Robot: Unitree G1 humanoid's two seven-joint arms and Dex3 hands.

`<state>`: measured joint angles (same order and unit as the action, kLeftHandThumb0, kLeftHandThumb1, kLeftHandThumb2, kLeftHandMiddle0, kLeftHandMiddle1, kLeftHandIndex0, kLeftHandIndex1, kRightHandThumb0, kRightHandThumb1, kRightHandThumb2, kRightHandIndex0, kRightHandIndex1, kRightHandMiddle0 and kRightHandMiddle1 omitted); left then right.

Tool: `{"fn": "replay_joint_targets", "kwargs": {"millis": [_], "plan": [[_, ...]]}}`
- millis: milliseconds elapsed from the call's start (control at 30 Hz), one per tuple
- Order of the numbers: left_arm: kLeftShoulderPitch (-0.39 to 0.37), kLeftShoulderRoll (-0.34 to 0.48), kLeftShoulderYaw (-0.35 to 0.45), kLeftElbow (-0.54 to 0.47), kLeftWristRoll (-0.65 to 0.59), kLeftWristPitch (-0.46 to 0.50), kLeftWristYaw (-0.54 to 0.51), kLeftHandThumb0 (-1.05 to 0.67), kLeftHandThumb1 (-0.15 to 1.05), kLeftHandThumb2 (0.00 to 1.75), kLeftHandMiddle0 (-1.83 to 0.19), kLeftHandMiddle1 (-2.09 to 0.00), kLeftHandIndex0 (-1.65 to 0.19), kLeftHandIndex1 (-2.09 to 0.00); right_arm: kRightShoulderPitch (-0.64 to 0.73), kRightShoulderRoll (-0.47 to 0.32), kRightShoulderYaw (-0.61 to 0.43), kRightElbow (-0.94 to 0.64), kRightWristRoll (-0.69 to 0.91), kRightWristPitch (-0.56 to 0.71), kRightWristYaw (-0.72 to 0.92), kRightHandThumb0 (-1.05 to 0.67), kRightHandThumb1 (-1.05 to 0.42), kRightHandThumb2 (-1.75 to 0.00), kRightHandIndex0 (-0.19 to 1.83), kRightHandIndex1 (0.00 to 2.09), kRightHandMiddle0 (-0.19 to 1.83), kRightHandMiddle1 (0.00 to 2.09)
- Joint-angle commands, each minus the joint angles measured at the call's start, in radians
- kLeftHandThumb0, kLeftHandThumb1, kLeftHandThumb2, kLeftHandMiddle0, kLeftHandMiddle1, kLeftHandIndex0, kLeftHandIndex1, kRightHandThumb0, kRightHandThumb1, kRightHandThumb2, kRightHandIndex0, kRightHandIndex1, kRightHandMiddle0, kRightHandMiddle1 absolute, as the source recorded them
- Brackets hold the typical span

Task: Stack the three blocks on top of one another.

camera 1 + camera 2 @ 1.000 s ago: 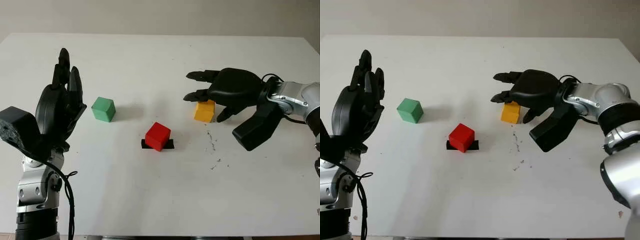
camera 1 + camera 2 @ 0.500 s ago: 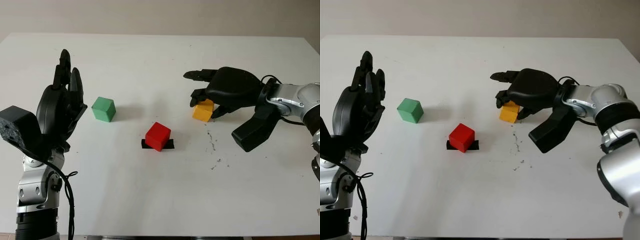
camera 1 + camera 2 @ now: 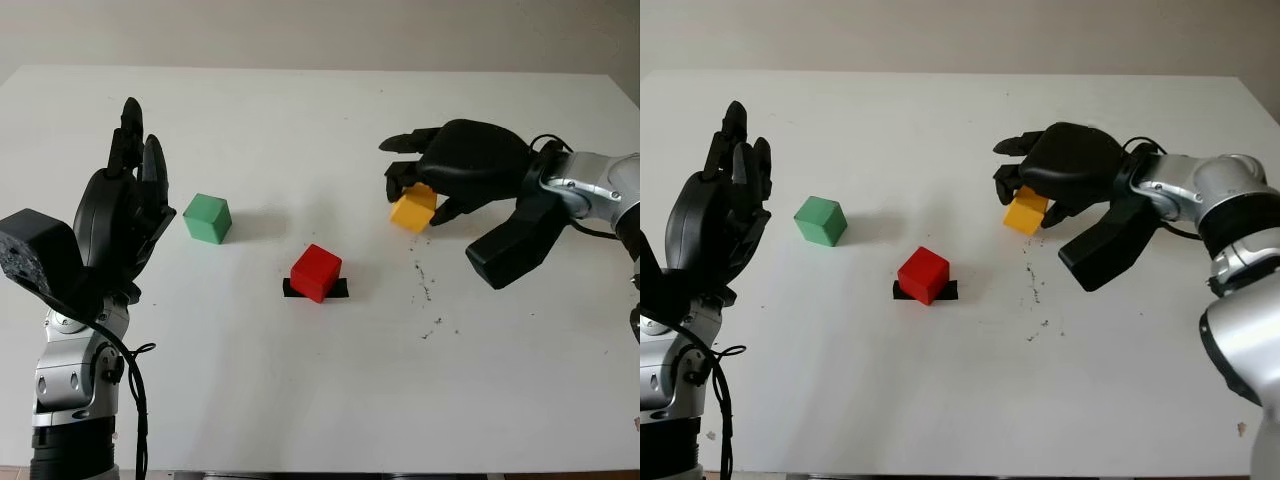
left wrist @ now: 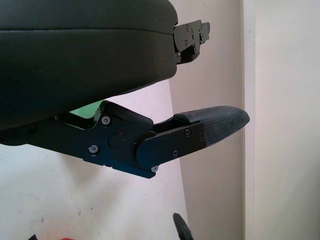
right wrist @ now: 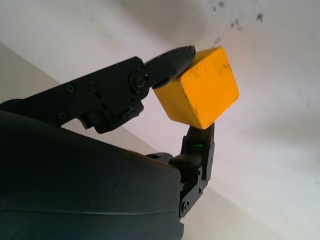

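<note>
Step in hand: right hand (image 3: 455, 175) clamped on tilted yellow block (image 3: 413, 209), clear of table (image 3: 320, 400); next calls for carrying onto red block (image 3: 316, 271); left hand (image 3: 120, 215) open, raised near green block (image 3: 207, 218)

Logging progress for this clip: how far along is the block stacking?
Nothing is stacked yet. The right hand grips the yellow block, tilted and lifted off the table. The red block and green block sit apart. The left hand is open, raised beside green.
</note>
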<state>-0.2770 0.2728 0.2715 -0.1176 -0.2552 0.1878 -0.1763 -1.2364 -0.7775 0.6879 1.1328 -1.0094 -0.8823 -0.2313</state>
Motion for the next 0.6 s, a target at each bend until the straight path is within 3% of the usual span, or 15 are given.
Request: {"fn": "replay_joint_targets", "kwargs": {"millis": [0, 200, 333, 467, 567], "plan": [[0.003, 0.004, -0.004, -0.02, 0.003, 0.002, 0.003, -0.73, 1.05, 0.69, 0.19, 0.0, 0.19, 0.0, -0.041, -0.019, -0.052, -0.022, 0.061, -0.017, 0.046, -0.36, -0.89, -0.05, 0.3, 0.05, 0.59, 1.0], [0.001, 0.005, -0.008, -0.024, 0.004, 0.008, 0.004, -0.74, 1.05, 0.69, 0.19, 0.0, 0.19, 0.0, -0.022, -0.018, -0.187, -0.11, 0.269, -0.036, 0.24, -0.38, -0.89, -0.05, 0.29, 0.04, 0.58, 1.01], [0.002, 0.002, -0.011, -0.031, 0.001, 0.013, 0.006, -0.74, 1.05, 0.69, 0.19, 0.0, 0.19, 0.0, 0.028, 0.007, -0.285, -0.197, 0.472, 0.001, 0.449, -0.38, -0.91, -0.06, 0.28, 0.05, 0.52, 1.12], [0.002, -0.001, -0.014, -0.035, 0.002, 0.016, 0.011, -0.73, 1.05, 0.7, 0.19, 0.0, 0.19, 0.0, 0.094, 0.047, -0.368, -0.304, 0.702, 0.095, 0.675, -0.36, -0.92, -0.05, 0.26, 0.04, 0.45, 1.26], [0.004, -0.002, -0.019, -0.04, 0.007, 0.014, 0.019, -0.73, 1.05, 0.7, 0.19, 0.0, 0.19, 0.0, 0.155, 0.085, -0.429, -0.43, 0.882, 0.267, 0.847, -0.36, -0.94, -0.06, 0.21, 0.03, 0.36, 1.36]]}}
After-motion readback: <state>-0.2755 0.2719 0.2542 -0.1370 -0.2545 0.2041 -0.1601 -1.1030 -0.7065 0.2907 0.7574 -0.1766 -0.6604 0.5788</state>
